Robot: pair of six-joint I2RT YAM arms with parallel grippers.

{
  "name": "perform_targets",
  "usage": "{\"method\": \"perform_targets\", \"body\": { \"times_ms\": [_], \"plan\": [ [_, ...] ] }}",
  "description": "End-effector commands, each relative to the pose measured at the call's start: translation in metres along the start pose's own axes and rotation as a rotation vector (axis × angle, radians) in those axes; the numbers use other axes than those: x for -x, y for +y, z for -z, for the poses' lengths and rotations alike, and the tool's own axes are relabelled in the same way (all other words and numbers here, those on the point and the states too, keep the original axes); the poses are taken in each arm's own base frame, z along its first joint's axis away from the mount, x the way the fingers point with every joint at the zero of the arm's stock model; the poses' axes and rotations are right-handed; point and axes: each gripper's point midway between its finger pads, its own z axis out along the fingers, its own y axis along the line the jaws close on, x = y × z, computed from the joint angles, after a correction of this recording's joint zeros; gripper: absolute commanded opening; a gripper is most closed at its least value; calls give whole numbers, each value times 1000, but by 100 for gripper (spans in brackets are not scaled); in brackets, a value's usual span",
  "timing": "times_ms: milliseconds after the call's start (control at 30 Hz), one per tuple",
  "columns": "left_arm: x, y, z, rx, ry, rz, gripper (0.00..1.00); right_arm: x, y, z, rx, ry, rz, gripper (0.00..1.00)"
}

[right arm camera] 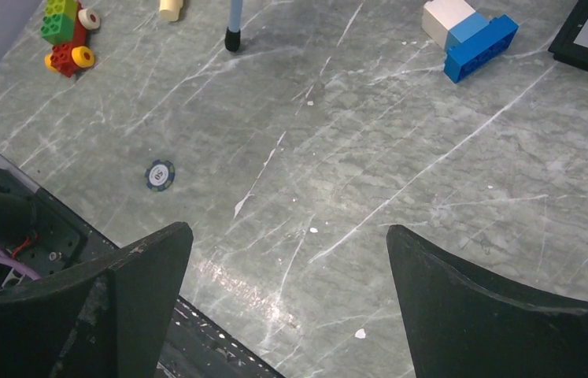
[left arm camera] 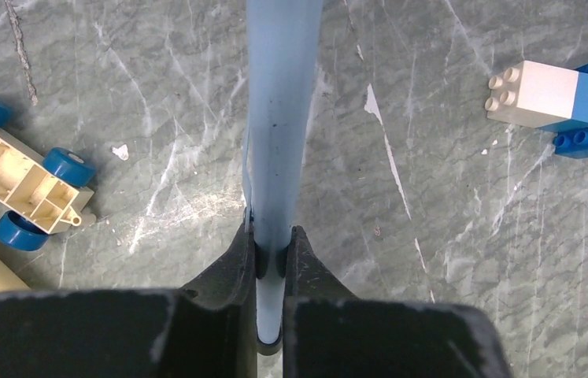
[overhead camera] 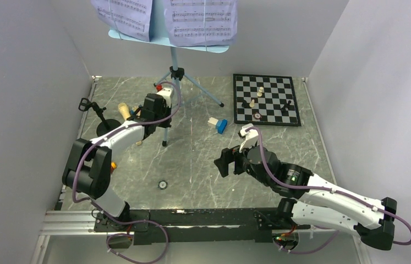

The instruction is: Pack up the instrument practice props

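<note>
The light-blue music stand (overhead camera: 174, 58) stands on tripod legs at the back of the table, with lavender sheet-music pages (overhead camera: 200, 22) on its tray. My left gripper (left arm camera: 273, 236) is shut on the stand's front leg (left arm camera: 279, 118), and the blue tube is pinched between both pads. In the top view that gripper (overhead camera: 160, 110) sits partway down the leg. The tan microphone (overhead camera: 123, 110) lies just left of it, beside the short black mic stand (overhead camera: 99, 118). My right gripper (right arm camera: 289, 228) hovers open over bare table, holding nothing, right of centre (overhead camera: 222, 162).
A chessboard (overhead camera: 266, 99) with pieces lies at the back right. A blue-and-white block (overhead camera: 218, 124) sits mid-table. A cream toy car (left arm camera: 19, 177) with blue wheels is left of the held leg. Coloured blocks (right arm camera: 66, 31) and a round chip (overhead camera: 163, 185) lie nearer the front. Walls enclose three sides.
</note>
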Motion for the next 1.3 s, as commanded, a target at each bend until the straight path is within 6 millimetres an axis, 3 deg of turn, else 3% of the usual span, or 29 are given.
{"method": "perform_targets", "body": {
  "times_ms": [0,400,633,1033,1267],
  "plan": [
    [9,-23,12,-57,-38,9,0,13,2,7,6,-46,-36,100],
    [7,-43,37,-73,-87,-13,0,10,-2,8,-2,-46,-40,100],
    [7,-66,56,-134,-108,-24,0,8,-2,7,-2,-45,-40,100],
    [-20,-110,79,-221,-106,-18,0,1,-8,8,-22,-32,-36,100],
    [-37,-118,90,-165,-104,27,0,-2,-13,9,-39,-23,-33,100]
  ]
}}
